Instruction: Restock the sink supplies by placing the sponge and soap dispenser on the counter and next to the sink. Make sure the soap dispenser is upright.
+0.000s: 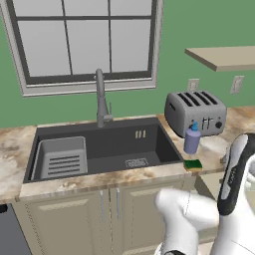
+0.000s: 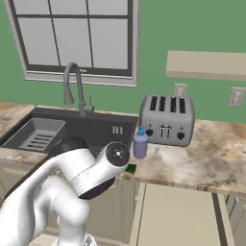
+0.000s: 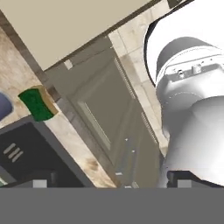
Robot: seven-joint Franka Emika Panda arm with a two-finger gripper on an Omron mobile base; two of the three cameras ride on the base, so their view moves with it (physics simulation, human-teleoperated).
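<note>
The sponge (image 1: 192, 165) (image 2: 130, 168) (image 3: 38, 104), yellow with a green top, lies flat on the counter (image 1: 10, 149) (image 2: 211, 158) at the front right corner of the sink (image 1: 114, 144) (image 2: 96, 129) (image 3: 22, 144). Just behind the sponge, the lavender soap dispenser (image 1: 192, 138) (image 2: 140, 143) (image 3: 3, 107) stands upright, its blue pump on top. My gripper (image 3: 113, 183) hangs above the front edge of the sink and counter. It is open, its fingertips set wide apart with nothing between them and touching neither object.
A grey toaster (image 1: 195, 112) (image 2: 167, 119) stands behind the dispenser. The sink holds a grey drying rack (image 1: 61, 157) (image 2: 36, 134), with the faucet (image 1: 101, 97) (image 2: 74, 86) behind it. A tan wall shelf (image 1: 224, 57) (image 2: 206, 65) hangs at the right. A beige cabinet panel (image 2: 178, 211) (image 3: 78, 26) juts out below the counter.
</note>
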